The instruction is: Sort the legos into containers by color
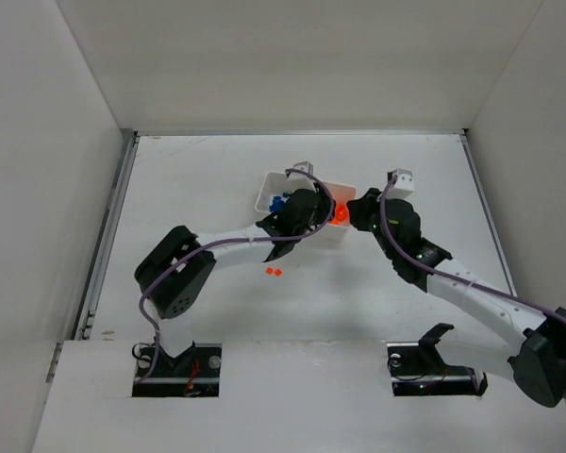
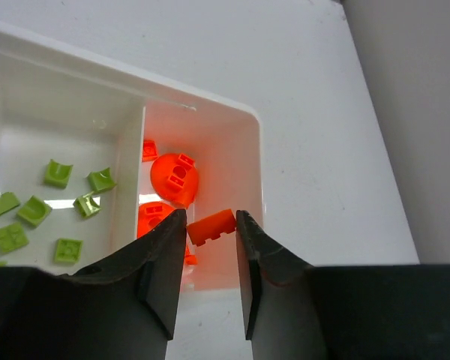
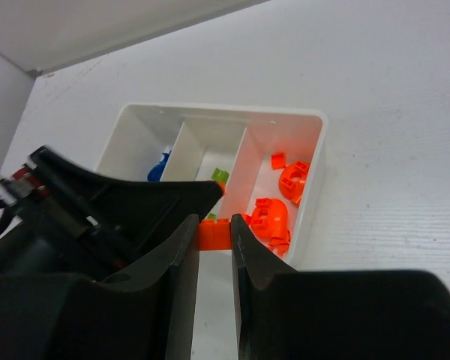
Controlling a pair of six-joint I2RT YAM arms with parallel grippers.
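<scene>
The white tray (image 1: 268, 185) stands at mid-table with three compartments. In the left wrist view the tray (image 2: 256, 127) holds lime green bricks (image 2: 34, 211) in the middle compartment and orange pieces (image 2: 174, 176) in the right one. My left gripper (image 2: 211, 225) is opening around a small orange brick (image 2: 211, 227), tilted, above the orange compartment. My right gripper (image 3: 214, 225) is shut on another orange brick (image 3: 214, 234) at the tray's right end, beside the left gripper (image 3: 120, 202). Blue pieces (image 3: 159, 166) lie in the left compartment.
Two small orange bricks (image 1: 274, 272) lie loose on the table in front of the tray. Both grippers (image 1: 313, 209) (image 1: 360, 209) crowd the tray's right end. White walls enclose the table on three sides.
</scene>
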